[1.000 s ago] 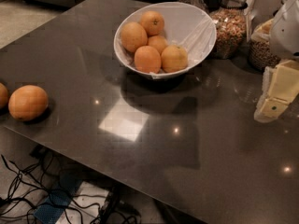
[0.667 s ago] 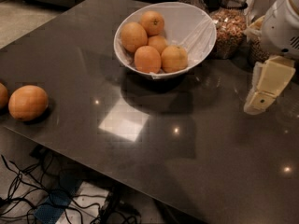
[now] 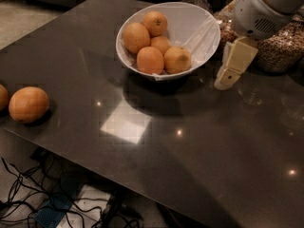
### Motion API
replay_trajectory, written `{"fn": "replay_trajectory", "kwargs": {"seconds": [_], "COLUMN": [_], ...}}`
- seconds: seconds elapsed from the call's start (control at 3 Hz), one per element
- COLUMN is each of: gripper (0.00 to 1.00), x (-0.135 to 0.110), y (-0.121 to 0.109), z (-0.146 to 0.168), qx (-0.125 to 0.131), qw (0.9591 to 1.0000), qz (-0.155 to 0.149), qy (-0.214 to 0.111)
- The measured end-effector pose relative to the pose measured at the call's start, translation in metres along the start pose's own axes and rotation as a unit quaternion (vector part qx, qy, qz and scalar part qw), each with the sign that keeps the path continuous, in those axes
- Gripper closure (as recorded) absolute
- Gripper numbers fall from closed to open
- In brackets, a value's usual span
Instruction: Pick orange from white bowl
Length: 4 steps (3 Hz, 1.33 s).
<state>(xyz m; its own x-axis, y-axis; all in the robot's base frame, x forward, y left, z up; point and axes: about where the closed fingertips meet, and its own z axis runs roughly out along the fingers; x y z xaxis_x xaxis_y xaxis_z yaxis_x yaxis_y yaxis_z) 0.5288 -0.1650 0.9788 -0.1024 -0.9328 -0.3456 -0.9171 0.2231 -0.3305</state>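
The white bowl point(image 3: 192, 9) stands at the back middle of the dark table and holds several oranges. The paler, yellowish orange point(image 3: 177, 59) with a small stem nub lies at the bowl's front right, next to a deeper-orange one point(image 3: 150, 60). My gripper point(image 3: 229, 76), cream-coloured under a white wrist housing point(image 3: 259, 11), hangs just right of the bowl's right rim, well above the table. It is tilted down and to the left and is empty. It does not touch the bowl or any orange.
Other oranges point(image 3: 137, 37) fill the bowl's left and back. A large orange point(image 3: 28, 104) lies on the table point(image 3: 199, 141) at the far left, with another cut off by the left edge point(image 3: 2, 96). Glass jars of nuts point(image 3: 281, 49) stand behind the gripper. Cables lie on the floor below.
My gripper has moved left and slightly away from the camera, from the table's right side to just beside the bowl's right rim. The bowl and oranges have not moved.
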Motion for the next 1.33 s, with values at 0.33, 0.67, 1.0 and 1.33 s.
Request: {"fn": "replay_trajectory", "kwargs": {"seconds": [0.33,0.67,1.0,1.33], "gripper": [0.00,0.00,0.00,0.00], "x": [-0.018,-0.019,-0.031,-0.044], "y": [-0.012,-0.012,-0.019,-0.036], "z": [0.007,0.007,0.017,0.035], "qx": [0.020,0.020,0.029,0.036], "qw": [0.9997,0.9997,0.9986,0.9963], "qz": [-0.009,-0.010,-0.003,0.017], "qy": [-0.011,-0.013,-0.044,-0.077]}}
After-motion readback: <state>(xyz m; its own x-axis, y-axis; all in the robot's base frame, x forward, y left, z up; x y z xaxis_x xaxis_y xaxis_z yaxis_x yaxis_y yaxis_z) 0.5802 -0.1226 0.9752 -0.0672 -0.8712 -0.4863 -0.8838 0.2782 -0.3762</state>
